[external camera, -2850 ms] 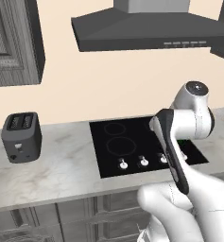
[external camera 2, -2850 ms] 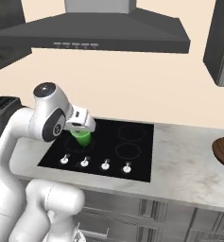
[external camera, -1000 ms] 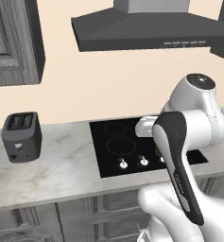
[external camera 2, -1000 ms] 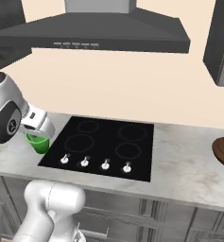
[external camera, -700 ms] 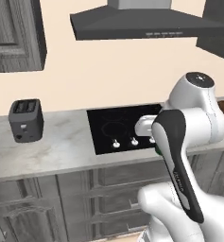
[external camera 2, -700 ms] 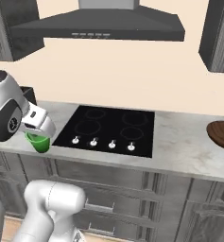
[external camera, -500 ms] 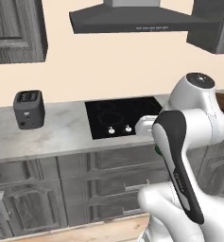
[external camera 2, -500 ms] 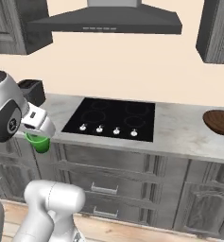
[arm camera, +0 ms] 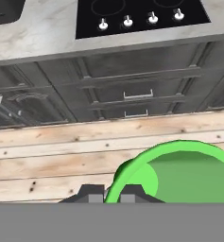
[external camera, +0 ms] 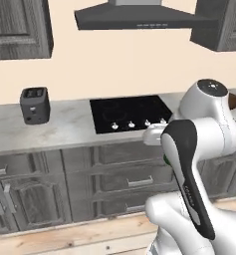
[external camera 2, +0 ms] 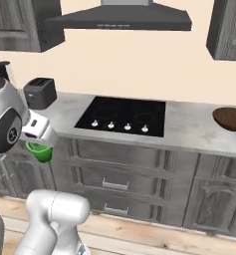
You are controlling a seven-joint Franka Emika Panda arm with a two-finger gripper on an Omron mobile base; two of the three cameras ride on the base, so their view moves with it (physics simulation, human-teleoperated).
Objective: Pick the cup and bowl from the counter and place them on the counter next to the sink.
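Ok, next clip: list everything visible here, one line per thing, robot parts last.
cup: one, bright green, held in the air in front of the cabinets, over the floor
bowl: one, dark brown, on the counter right of the cooktop
counter: one, pale marbled
cooktop: one, black, four knobs
toaster: one, black, left of the cooktop
range hood: one, dark grey, above the cooktop
cabinets: dark grey wood, below the counter
floor: light wood planks
fingers: two, dark, shut on the cup's rim

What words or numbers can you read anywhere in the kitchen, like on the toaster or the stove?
None can be read.
Toaster: no lettering shows.
Cooktop: plain white knobs, no markings legible.
Range hood: a row of small buttons, too small to read.
Green cup: plain, no label.
Robot arm: faint small marks, too blurred to read.
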